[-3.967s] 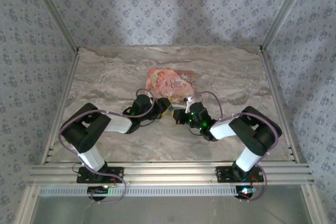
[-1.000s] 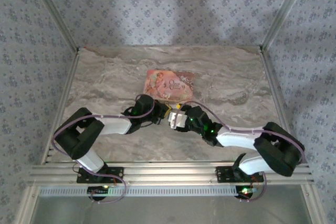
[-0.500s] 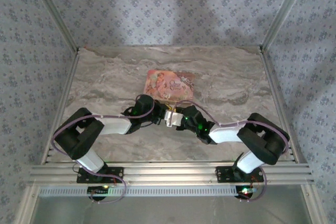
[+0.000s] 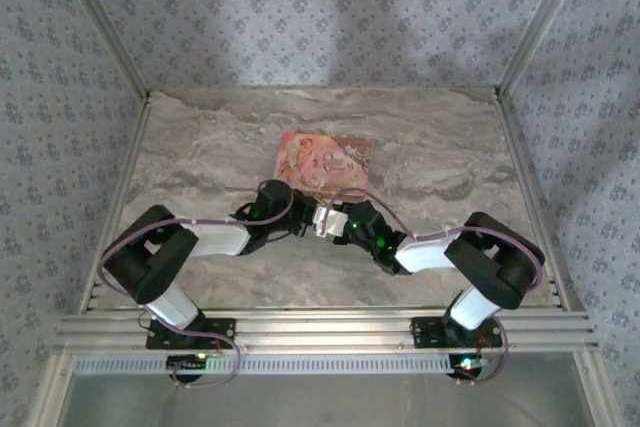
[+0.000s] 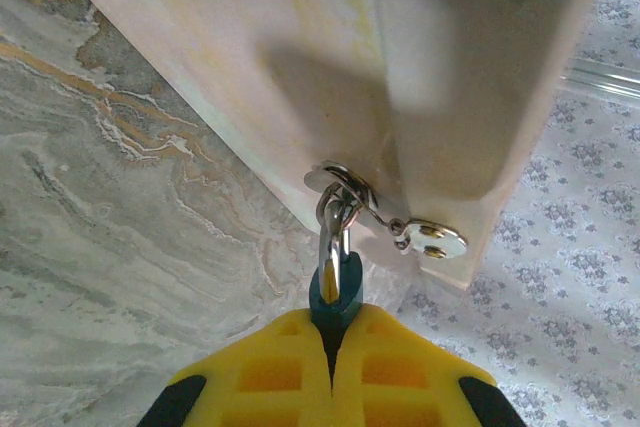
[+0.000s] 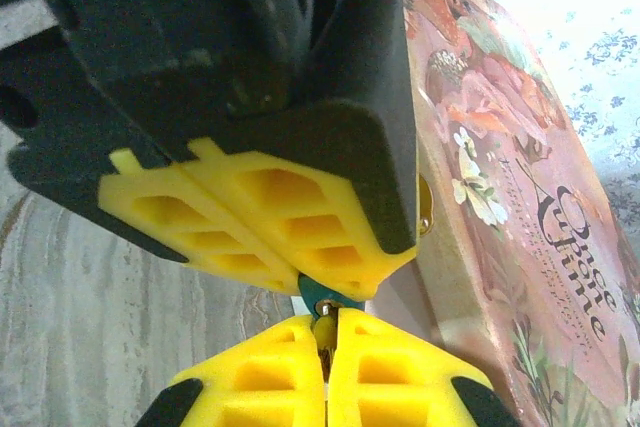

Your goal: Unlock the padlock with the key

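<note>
The tiny blue padlock (image 5: pixel 335 294) is pinched at the tips of my left gripper (image 5: pixel 333 335), which is shut on it. Its silvery shackle (image 5: pixel 332 232) runs through a ring on the pink box's (image 5: pixel 300 67) pale side. My right gripper (image 6: pixel 325 335) is shut on the small key (image 6: pixel 322 325), whose tip meets the bottom of the padlock (image 6: pixel 318 296). The left gripper's yellow fingers (image 6: pixel 280 207) sit just above. From above, the left gripper (image 4: pixel 303 218) and right gripper (image 4: pixel 325 222) meet tip to tip in front of the box (image 4: pixel 325 157).
A small silver clasp plate (image 5: pixel 432 239) is fixed to the box beside the shackle. The illustrated box lid (image 6: pixel 520 177) lies just beyond both grippers. Marble tabletop (image 4: pixel 200 147) stretches to patterned walls at the back, left and right.
My right gripper has risen a little against the left gripper's tips, and the right arm's elbow has folded back. The left arm has shifted a little.
</note>
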Controlling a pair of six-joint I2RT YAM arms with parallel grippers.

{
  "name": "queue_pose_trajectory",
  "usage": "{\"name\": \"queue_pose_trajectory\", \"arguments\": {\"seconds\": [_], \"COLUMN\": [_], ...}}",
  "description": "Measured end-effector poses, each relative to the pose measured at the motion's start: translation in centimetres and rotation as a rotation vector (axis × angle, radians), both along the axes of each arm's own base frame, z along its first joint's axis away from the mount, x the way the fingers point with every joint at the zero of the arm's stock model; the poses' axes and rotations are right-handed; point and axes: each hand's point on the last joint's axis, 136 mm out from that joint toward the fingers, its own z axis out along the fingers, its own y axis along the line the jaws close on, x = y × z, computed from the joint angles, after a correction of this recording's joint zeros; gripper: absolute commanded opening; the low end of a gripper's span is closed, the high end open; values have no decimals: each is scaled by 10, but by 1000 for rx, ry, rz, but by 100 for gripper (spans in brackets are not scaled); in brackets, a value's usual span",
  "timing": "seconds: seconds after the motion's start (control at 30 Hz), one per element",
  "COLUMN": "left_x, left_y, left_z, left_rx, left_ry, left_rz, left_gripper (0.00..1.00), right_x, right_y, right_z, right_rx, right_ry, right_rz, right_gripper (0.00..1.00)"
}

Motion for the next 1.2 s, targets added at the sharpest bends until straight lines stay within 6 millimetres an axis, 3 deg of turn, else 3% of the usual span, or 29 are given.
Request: {"name": "queue_pose_trajectory", "arguments": {"seconds": [0.43,1.2], "left_x": [2,6], "left_y": [0,3], "left_z": [2,1], "left_rx": [-15,-9], "left_ry": [2,-1], "left_rz": [11,33], "left_gripper": [0,0], "right_x": [1,1], "right_y": [0,9], "right_z": [3,1], "right_rx": [132,662], "right_ry": [79,567], "right_rz": [-98,-365], "right_gripper": [0,0]}}
